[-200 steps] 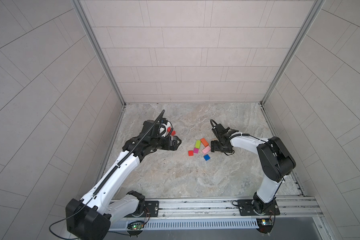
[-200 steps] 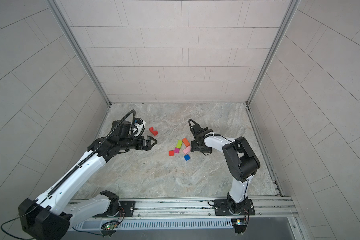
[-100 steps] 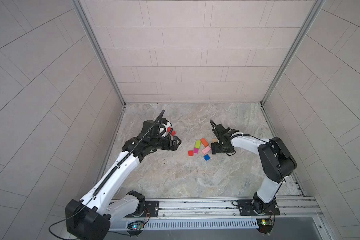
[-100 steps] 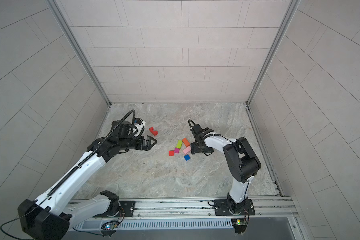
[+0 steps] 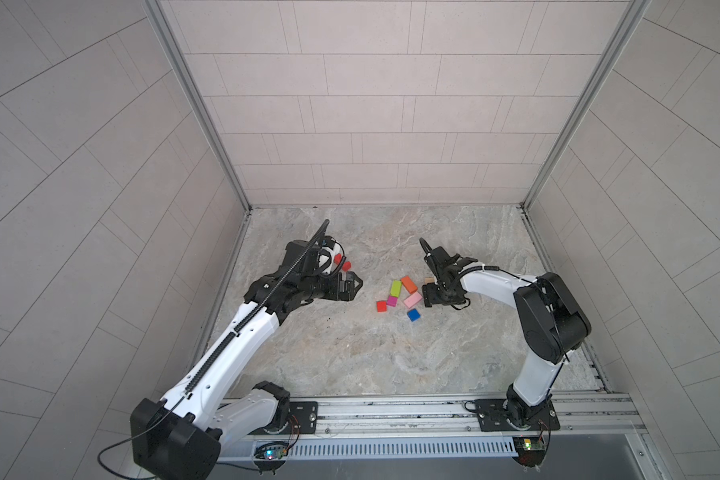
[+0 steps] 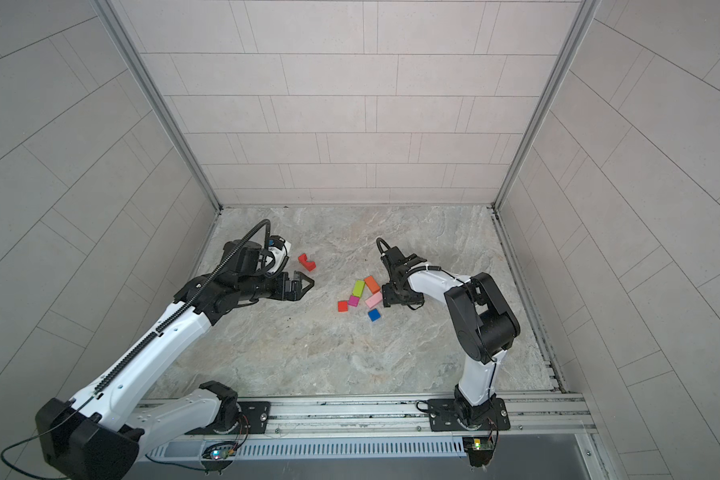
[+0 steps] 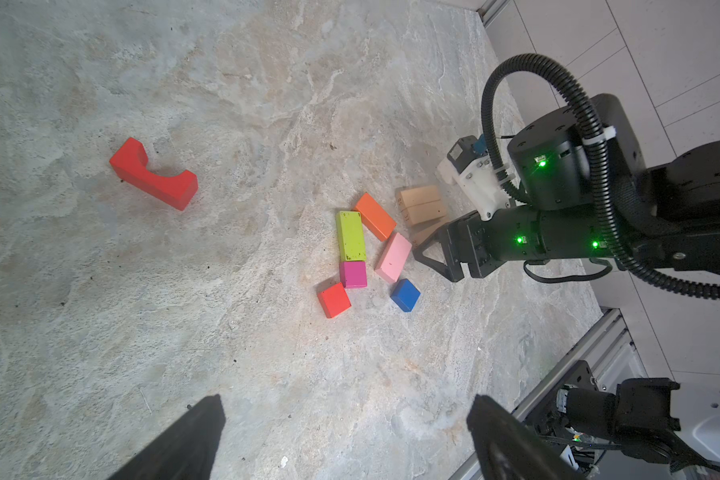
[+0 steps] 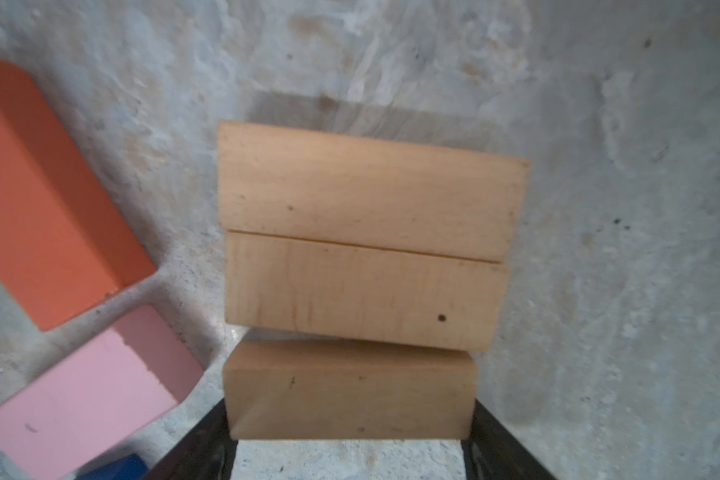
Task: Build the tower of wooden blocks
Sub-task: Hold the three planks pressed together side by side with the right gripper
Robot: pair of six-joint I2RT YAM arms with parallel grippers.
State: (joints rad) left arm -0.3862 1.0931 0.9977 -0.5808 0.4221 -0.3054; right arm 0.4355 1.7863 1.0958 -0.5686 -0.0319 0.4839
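The right gripper (image 8: pixel 350 409) clamps a plain tan wooden bar (image 8: pixel 350 386) by its ends, just beside two more tan bars (image 8: pixel 366 286), near the coloured blocks (image 7: pixel 352 237). The left gripper (image 5: pixel 352 286) hangs wide open, holding nothing.

No readable text; tiny marks on tan bars (image 7: pixel 422 205) end faces, illegible

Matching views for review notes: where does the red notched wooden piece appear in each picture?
In a top view: red notched wooden piece, partly hidden by the left wrist.
In a top view: it fully visible beside that wrist.
Left wrist: it alone, apart from other blocks.
Right wrist: absent.
Landmark: orange oblong wooden block, in all four.
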